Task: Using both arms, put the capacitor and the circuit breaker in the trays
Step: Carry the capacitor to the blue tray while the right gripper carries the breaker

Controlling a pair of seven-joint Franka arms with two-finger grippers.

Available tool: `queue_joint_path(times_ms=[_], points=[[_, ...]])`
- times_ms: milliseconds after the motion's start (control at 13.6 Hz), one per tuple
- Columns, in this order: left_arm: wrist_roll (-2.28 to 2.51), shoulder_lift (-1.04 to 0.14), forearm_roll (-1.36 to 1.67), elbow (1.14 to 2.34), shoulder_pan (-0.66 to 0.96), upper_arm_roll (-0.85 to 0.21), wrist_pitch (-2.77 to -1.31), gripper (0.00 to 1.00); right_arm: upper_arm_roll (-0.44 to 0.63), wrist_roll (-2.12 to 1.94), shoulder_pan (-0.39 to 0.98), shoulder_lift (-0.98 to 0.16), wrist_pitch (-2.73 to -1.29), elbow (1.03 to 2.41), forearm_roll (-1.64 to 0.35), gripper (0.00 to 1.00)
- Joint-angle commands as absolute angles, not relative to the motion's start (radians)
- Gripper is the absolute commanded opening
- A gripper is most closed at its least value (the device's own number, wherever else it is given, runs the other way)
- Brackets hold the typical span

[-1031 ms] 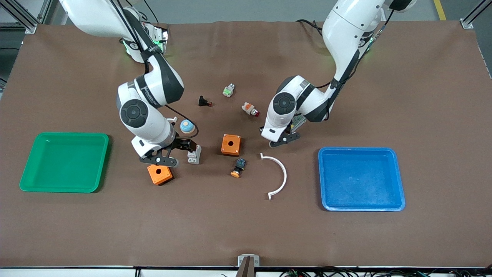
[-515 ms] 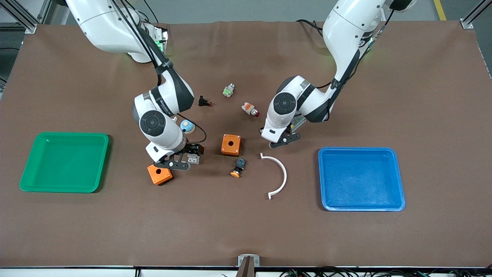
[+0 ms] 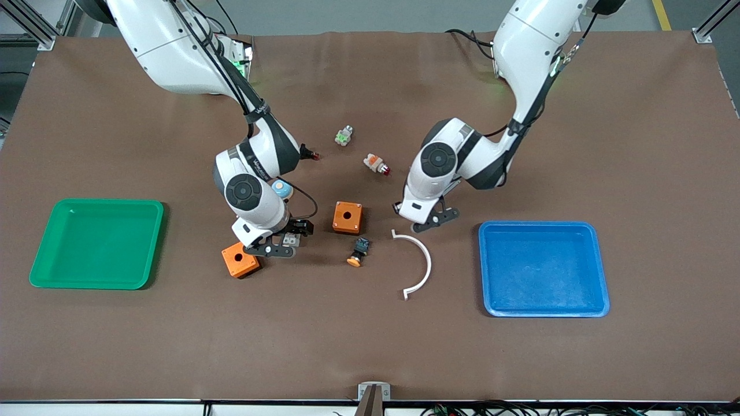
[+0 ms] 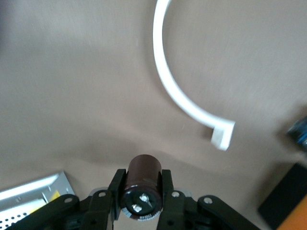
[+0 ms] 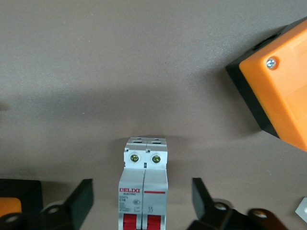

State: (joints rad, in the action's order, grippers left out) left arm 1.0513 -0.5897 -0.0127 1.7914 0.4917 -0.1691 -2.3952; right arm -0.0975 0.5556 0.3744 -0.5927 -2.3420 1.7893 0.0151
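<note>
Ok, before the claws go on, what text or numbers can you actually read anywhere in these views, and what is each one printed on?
"DELIXI": red brand lettering on the face of the circuit breaker, which sits between the open fingers of the right claw.
Smaller print and digits under that brand: what looks like "C16", most of the rest too small to read.
Markings on the capacitor held in the left claw: none legible.
Lettering on the right arm's dark band: too blurred to read.

circuit breaker (image 5: 144, 191) base cut off, black push-button (image 3: 312, 154) seemingly half hidden by right arm
</note>
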Motion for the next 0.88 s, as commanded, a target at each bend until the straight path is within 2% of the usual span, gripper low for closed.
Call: queue_joint_path(times_ms=[0, 368, 442, 589, 810], points=[[1.058, -0.555, -0.038, 1.747, 0.433, -0.17, -2.358, 0.0, -0.089, 0.575, 0.385, -0.6, -2.341, 1.775, 0.029, 0.7], [1.008, -0.525, -0.089, 1.686, 0.341, -0.17, -2.33, 0.0, -0.091, 0.575, 0.385, -0.604, -2.333, 1.773, 0.028, 0.2], [0.962, -0.519, -0.089, 1.683, 0.31, -0.17, -2.313, 0.0, -0.091, 0.575, 0.384, -0.604, -2.332, 1.773, 0.028, 0.15], [0.875, -0.515, -0.089, 1.66, 0.253, -0.172, -2.289, 0.0, -0.091, 0.574, 0.38, -0.588, -2.313, 1.772, 0.026, 0.1], [0.751, -0.518, -0.089, 1.651, 0.19, -0.17, -2.247, 0.0, -0.089, 0.574, 0.371, -0.511, -2.151, 1.732, 0.026, 0.09]])
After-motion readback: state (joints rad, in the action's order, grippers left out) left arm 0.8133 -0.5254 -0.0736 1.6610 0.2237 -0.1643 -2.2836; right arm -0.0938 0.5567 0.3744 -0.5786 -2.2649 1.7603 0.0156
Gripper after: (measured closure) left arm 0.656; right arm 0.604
